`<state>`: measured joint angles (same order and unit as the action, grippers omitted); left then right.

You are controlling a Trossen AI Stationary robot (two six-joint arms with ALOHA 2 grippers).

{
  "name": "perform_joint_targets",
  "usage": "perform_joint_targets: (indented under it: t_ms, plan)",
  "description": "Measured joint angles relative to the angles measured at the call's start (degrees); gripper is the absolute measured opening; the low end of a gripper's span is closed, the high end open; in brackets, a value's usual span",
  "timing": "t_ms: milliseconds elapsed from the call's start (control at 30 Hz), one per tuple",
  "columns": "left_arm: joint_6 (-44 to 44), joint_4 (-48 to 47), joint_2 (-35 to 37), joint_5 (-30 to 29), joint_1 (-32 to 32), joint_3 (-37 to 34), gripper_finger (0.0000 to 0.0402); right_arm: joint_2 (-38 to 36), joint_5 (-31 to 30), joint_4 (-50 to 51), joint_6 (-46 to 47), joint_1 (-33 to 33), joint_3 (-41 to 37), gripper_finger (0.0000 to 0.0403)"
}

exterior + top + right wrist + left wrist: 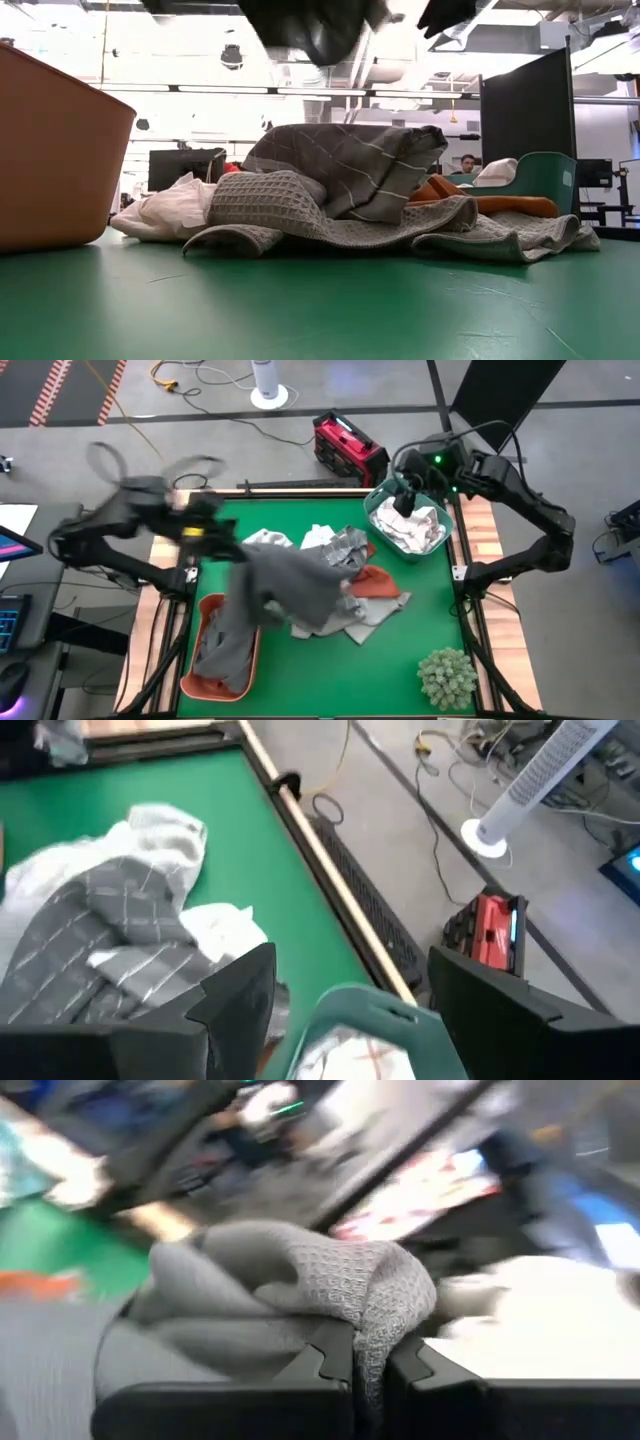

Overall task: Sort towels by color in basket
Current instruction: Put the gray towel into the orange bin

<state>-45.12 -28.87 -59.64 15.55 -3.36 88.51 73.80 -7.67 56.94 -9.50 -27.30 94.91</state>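
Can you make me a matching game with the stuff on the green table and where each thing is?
Things:
1. grey towel
2. white towels
3. plant ball
4. left gripper

Places:
A. in the teal basket
B. alone at a table corner
C. shut on the grey towel
D. hanging from the left gripper, above the orange basket

Pairs: 1-D, 2-A, 3-B, 4-C

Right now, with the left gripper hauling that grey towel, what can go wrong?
1. The left gripper pinches only a fold of the plain grey towel; it could slip free.
2. The towel's trailing end swings in the air above the pile and may drag other towels along.
3. The towel is long; part could hang outside the orange basket.
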Motion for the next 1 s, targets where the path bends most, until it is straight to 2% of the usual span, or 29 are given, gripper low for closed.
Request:
perform_joint_targets:
  t_ms: [67, 233, 400, 667, 767, 867, 1000]
  plan:
    - [-1.35, 0.42, 4.06, -0.68, -3.37, 0.0, 0.0002, 0.17, 0.99, -0.64, 0.0, -1.17, 0.0, 0.029]
    - [-3.17, -4.19, 10.21, -6.81, -10.79, 0.0, 0.0001, 1.17, 1.74, 1.21, 0.9, -3.12, -0.02, 0.029]
    - [-4.11, -18.61, 11.02, -6.72, -13.05, -0.11, 0.0001, 2.1, 1.8, 2.14, 1.66, -3.99, -0.07, 0.029]
    - [-8.71, -21.66, 7.34, 0.44, -13.53, -3.94, 0.0001, 4.92, 2.07, -1.06, 1.68, -4.38, -0.07, 0.029]
    - [-6.64, -21.24, 3.51, 1.17, -14.14, -4.6, 0.0001, 6.53, 3.8, -2.26, 1.7, -4.36, -0.07, 0.029]
    - [-4.44, -21.57, -0.71, 5.12, -15.18, -6.3, 0.0001, 7.92, 5.68, -2.62, 1.95, -4.33, -0.07, 0.029]
    - [-1.04, -24.3, -4.73, 6.22, -19.48, -10.36, 0.0001, 9.18, 6.71, -2.59, 1.91, -3.4, -0.07, 0.029]
